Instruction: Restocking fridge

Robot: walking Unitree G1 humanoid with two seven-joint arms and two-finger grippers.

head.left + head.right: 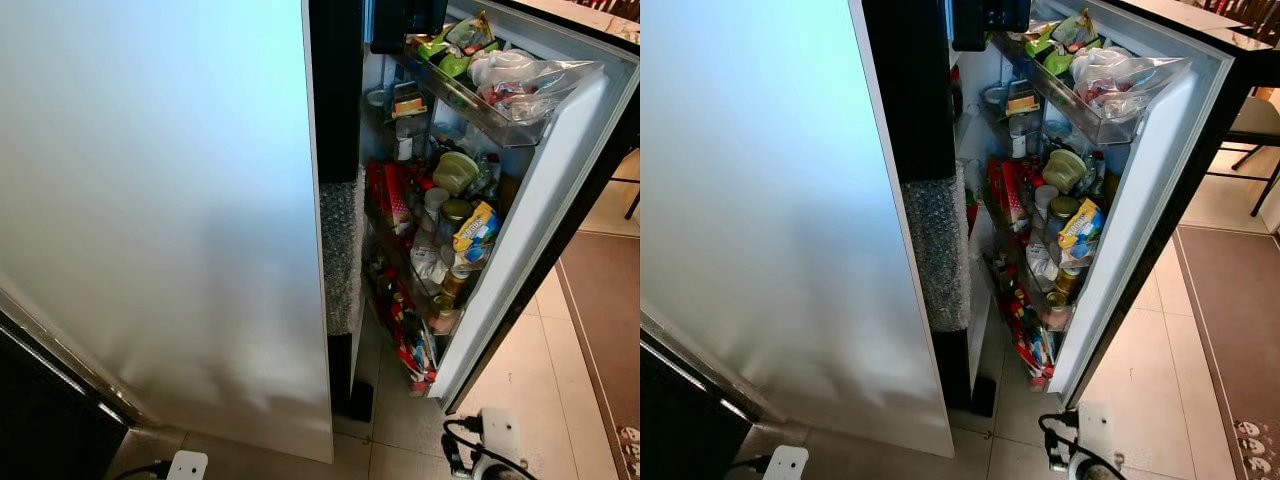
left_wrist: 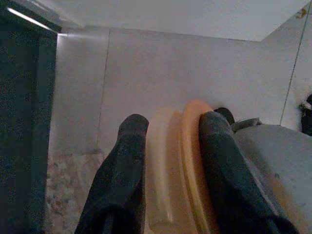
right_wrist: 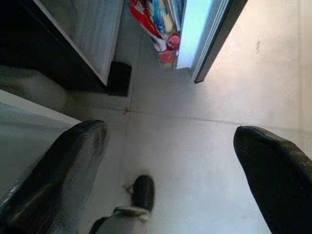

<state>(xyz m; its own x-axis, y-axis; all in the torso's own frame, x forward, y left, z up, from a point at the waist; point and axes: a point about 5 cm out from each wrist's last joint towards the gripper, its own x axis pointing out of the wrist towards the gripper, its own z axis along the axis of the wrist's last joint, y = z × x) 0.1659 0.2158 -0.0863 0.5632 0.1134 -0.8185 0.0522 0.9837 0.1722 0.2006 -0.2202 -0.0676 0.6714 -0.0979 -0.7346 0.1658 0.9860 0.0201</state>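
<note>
The fridge stands with its right door (image 1: 545,220) swung open. That door's shelves are packed with jars, bottles and packets (image 1: 450,225), and the top bin (image 1: 500,90) holds plastic bags. My left gripper (image 2: 170,122) is shut on a pale orange and cream round container (image 2: 175,165), held edge-on between the two black fingers above a tiled floor. My right gripper (image 3: 170,131) hangs open over the floor, near the bottom corner of the open door (image 3: 204,48), with nothing between its fingers.
A wide white closed door (image 1: 160,200) fills the left side, with bubble wrap (image 1: 340,255) on its edge. My white right arm with its cables (image 1: 490,440) shows below the open door. A brown mat (image 1: 605,320) lies at the right.
</note>
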